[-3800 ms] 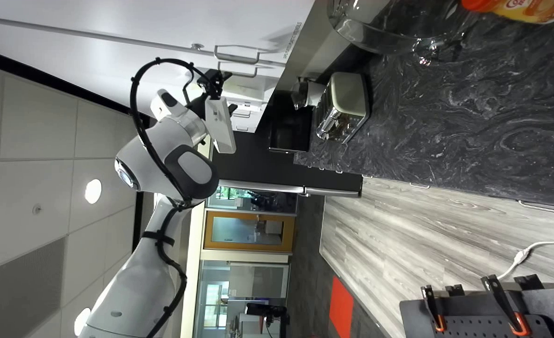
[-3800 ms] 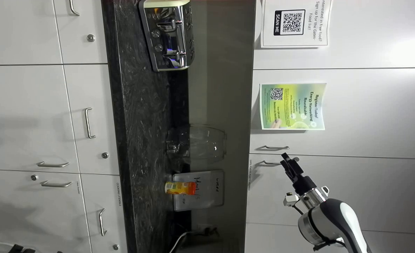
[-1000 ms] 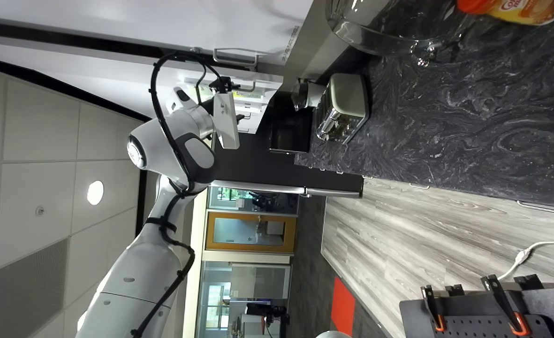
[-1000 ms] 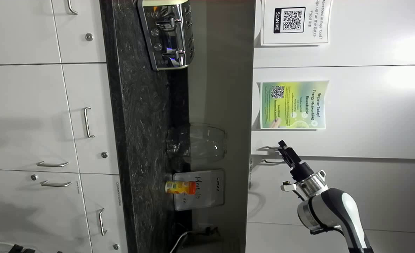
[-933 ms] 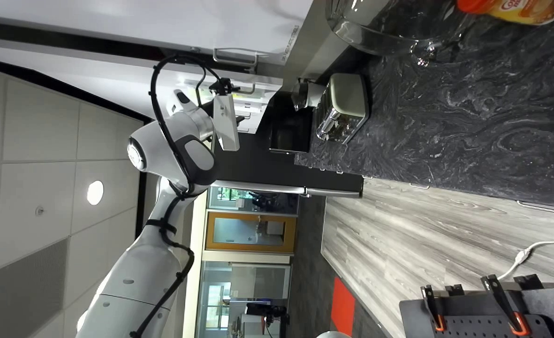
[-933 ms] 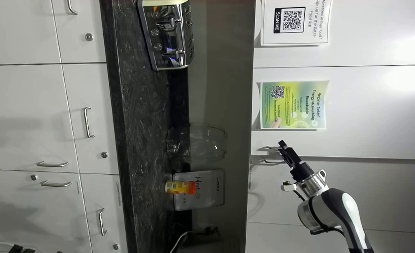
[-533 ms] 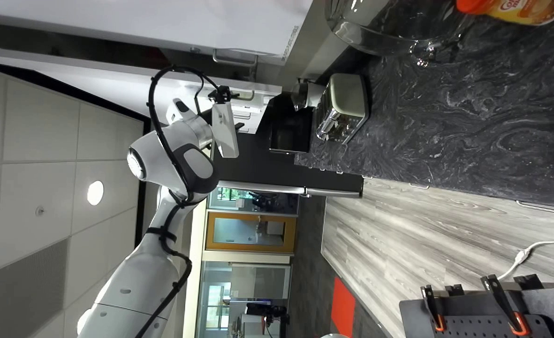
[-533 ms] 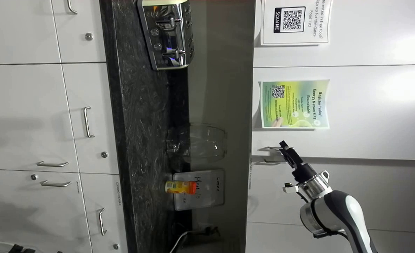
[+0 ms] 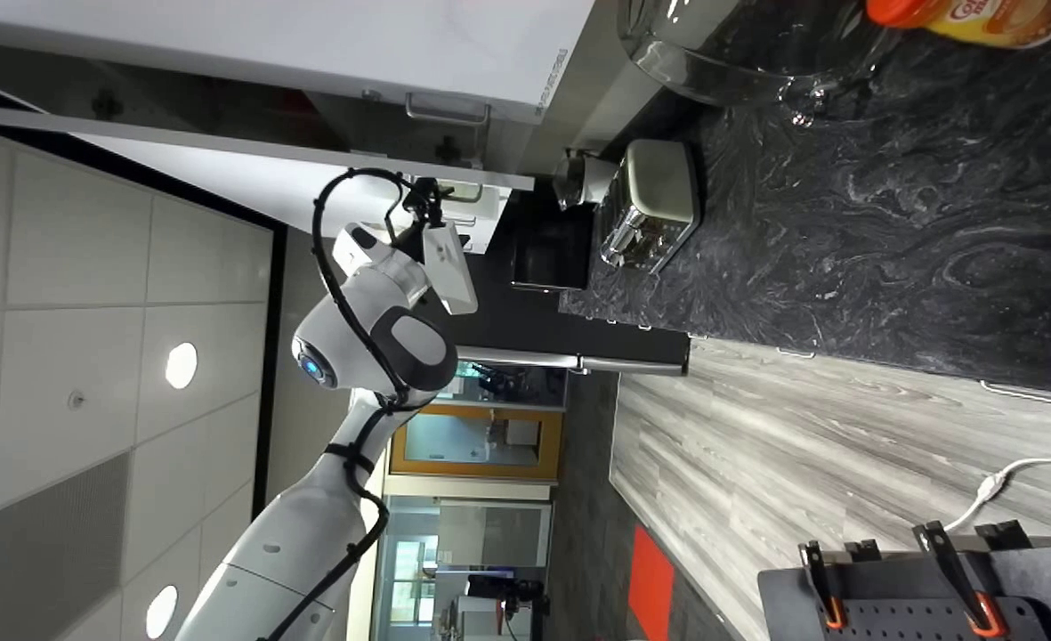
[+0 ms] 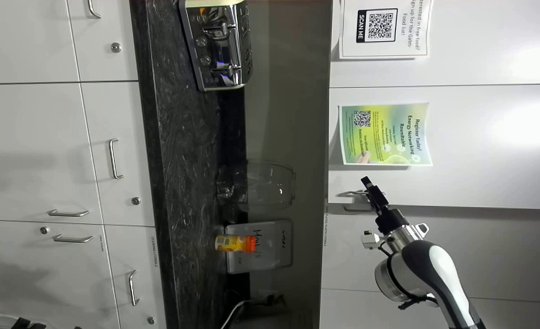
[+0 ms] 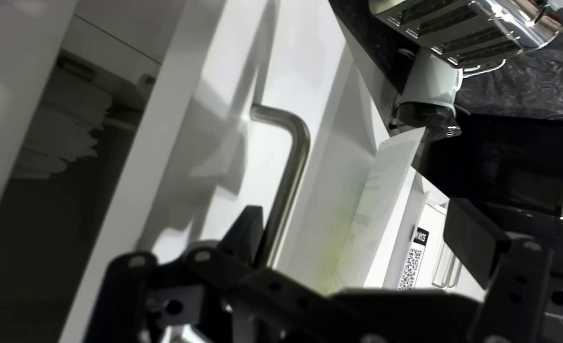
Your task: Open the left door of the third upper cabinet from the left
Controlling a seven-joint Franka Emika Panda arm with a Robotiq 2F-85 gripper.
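Note:
The left door [image 10: 480, 173] of the third upper cabinet is a white panel with a green-yellow flyer [image 10: 386, 134]. It stands ajar; a dark gap [image 9: 196, 102] shows the interior with something red inside. In the wrist view, pale stacked items [image 11: 66, 119] show inside, left of the door's edge [image 11: 152, 162]. My gripper [image 11: 355, 209] is open at the door's metal handle [image 11: 288, 176]. One of its fingers [image 11: 248, 233] sits against the handle, seemingly on its door side; the other finger is well apart. The gripper [image 10: 372, 192] is also at the handle in both exterior views [image 9: 456, 215].
The neighbouring door [image 10: 503, 246] is closed, its handle [image 10: 356, 209] close by. On the dark counter [image 9: 890, 223] below are a toaster [image 9: 654, 200], a clear jar [image 9: 712, 53] and an orange-capped bottle [image 9: 988, 18]. A black box appliance [image 9: 552, 245] stands farther along.
The door was closed 3.8 seconds ago and has swung outward, the gap widening over the last second. My gripper has moved outward from the cabinet with the handle.

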